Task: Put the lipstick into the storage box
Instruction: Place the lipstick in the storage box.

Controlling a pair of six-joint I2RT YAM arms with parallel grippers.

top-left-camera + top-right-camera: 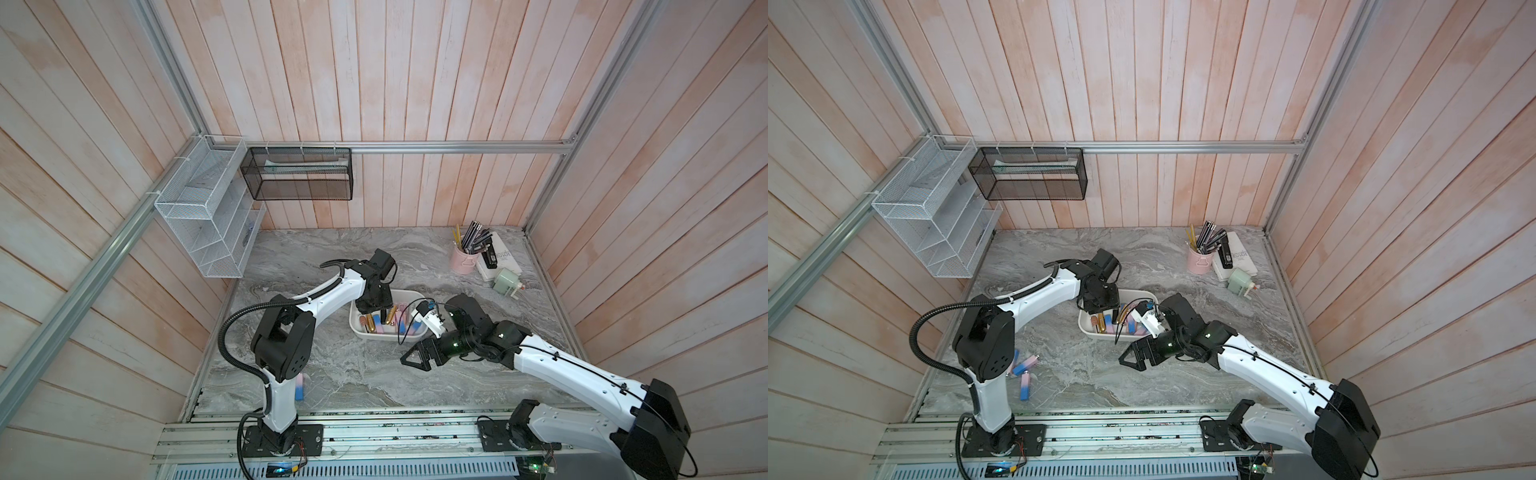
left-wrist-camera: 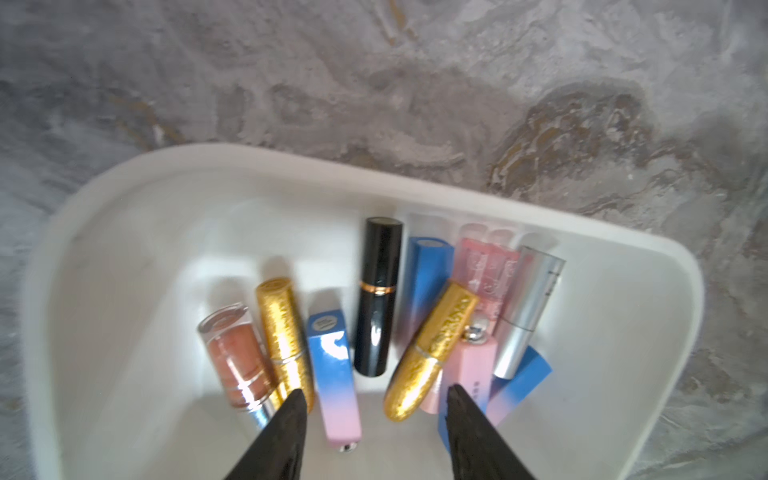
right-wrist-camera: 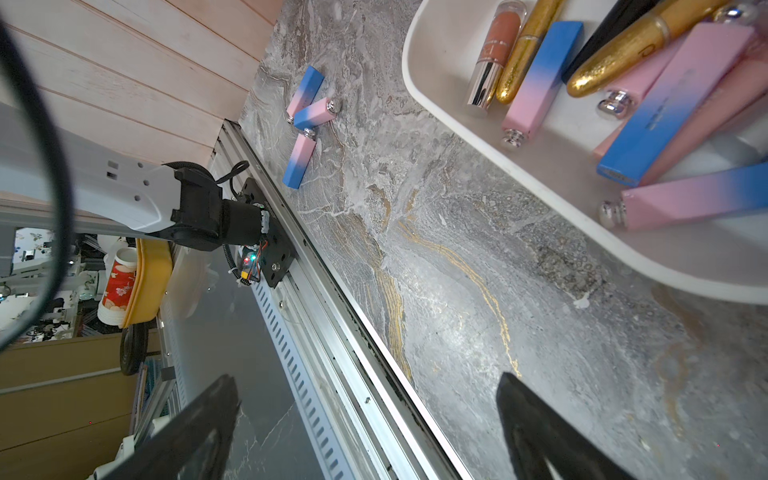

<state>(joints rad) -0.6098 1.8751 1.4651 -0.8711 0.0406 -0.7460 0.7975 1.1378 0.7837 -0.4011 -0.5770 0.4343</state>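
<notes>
A white rounded plastic storage box (image 1: 368, 334) sits on a grey marble-patterned tabletop (image 1: 332, 374). Only the left wrist view looks straight into the box. A black cylindrical lipstick with a gold band (image 2: 376, 299) lies there among two gold glitter tubes (image 2: 284, 332), blue-to-pink square tubes (image 2: 332, 365), a clear peach gloss tube (image 2: 232, 357), translucent pink tubes (image 2: 484, 266) and a silver tube (image 2: 528, 307).

The left gripper (image 2: 376, 390) hangs over the box, fingers partly apart and holding nothing.

Three more blue-to-pink square lipsticks (image 1: 1026, 386) lie on the tabletop well outside the box. In a top view the left arm (image 1: 324, 299) covers them all but one sliver (image 1: 301, 384).

The right gripper (image 3: 368, 386) hovers just beside the box, fingers spread wide, empty.
</notes>
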